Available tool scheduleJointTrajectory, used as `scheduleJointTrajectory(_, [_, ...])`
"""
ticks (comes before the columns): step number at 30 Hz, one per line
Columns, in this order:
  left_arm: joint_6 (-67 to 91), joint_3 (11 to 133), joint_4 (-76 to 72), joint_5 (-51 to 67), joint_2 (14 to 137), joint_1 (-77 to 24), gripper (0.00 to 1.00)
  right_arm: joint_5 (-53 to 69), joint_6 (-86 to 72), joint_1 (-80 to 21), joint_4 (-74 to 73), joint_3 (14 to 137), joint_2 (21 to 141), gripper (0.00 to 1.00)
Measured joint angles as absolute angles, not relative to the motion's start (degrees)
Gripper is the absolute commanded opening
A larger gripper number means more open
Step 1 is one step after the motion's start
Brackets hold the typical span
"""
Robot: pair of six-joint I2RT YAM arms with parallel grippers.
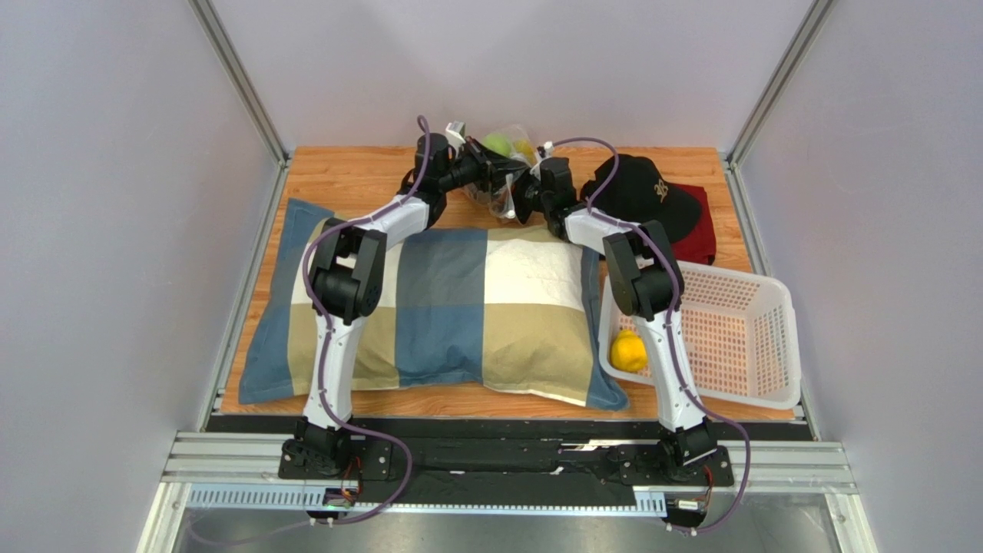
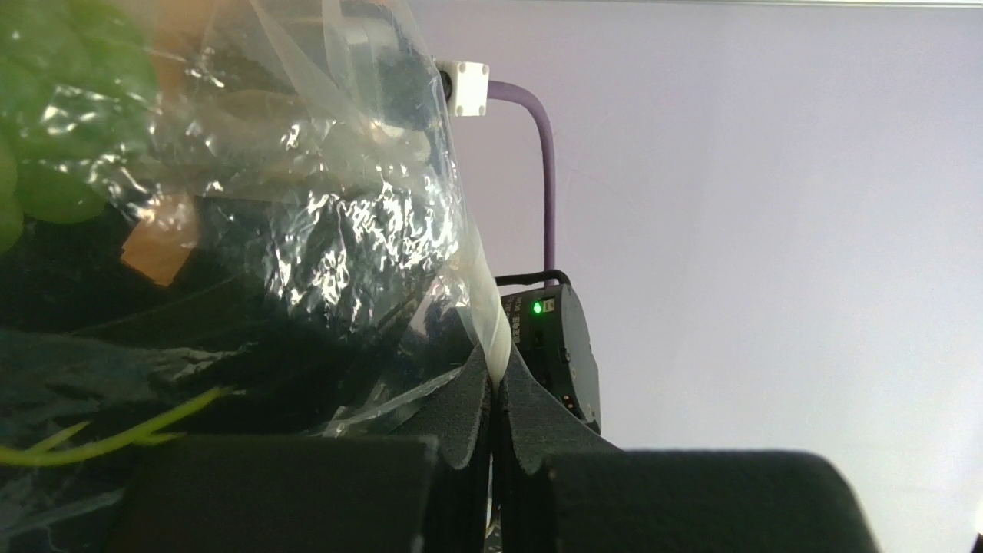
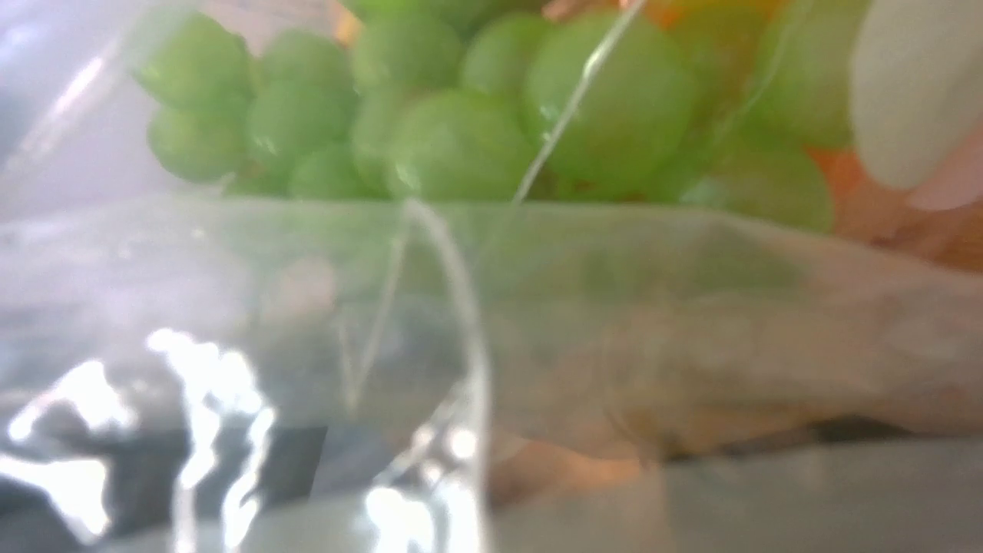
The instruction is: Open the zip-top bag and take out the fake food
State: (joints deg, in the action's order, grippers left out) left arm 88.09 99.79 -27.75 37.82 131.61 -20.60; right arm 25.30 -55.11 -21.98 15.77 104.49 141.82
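At the far middle of the table point(image 1: 346, 173), the zip-top bag point(image 1: 504, 156) sits between our two grippers, and we see the fake food point(image 3: 462, 115) pressing green against its clear wall. Our left gripper point(image 2: 496, 386) is pinched tight on a white strip of the bag's edge. Our right gripper point(image 1: 525, 187) is against the bag's right side; we cannot tell whether it grips, since its camera shows only green grapes through the plastic. Nearer lies a checked pillow point(image 1: 462, 311). Right of it, a white basket point(image 1: 750, 334) holds a yellow lemon point(image 1: 628, 350).
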Motion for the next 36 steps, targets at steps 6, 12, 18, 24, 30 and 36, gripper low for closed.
scheduleJointTrajectory(6, [88.2,99.8,-29.1,38.0,131.6,-20.7,0.0,25.3,-56.6,-21.9,19.3,104.9,142.0,1.0])
scheduleJointTrajectory(12, [88.2,99.8,-29.4,37.4,131.6,-20.1,0.0,23.8,-56.5,-21.9,17.0,110.8,145.3,0.8])
scheduleJointTrajectory(18, [88.3,99.8,-29.4,37.4,131.6,-20.1,0.0,22.5,-56.6,-21.9,15.4,115.7,148.6,0.56])
scheduleJointTrajectory(24, [88.2,100.1,-29.4,37.6,131.6,-19.7,0.0,22.7,-56.0,-21.4,15.0,116.5,148.9,0.36])
scheduleJointTrajectory(30, [88.0,101.5,-28.9,39.1,131.8,-17.7,0.0,24.6,-52.5,-21.0,9.7,116.3,147.2,0.21])
scheduleJointTrajectory(36, [85.6,105.4,-26.5,42.2,132.4,-14.5,0.0,25.2,-43.8,-20.6,-4.4,116.1,140.2,0.21])
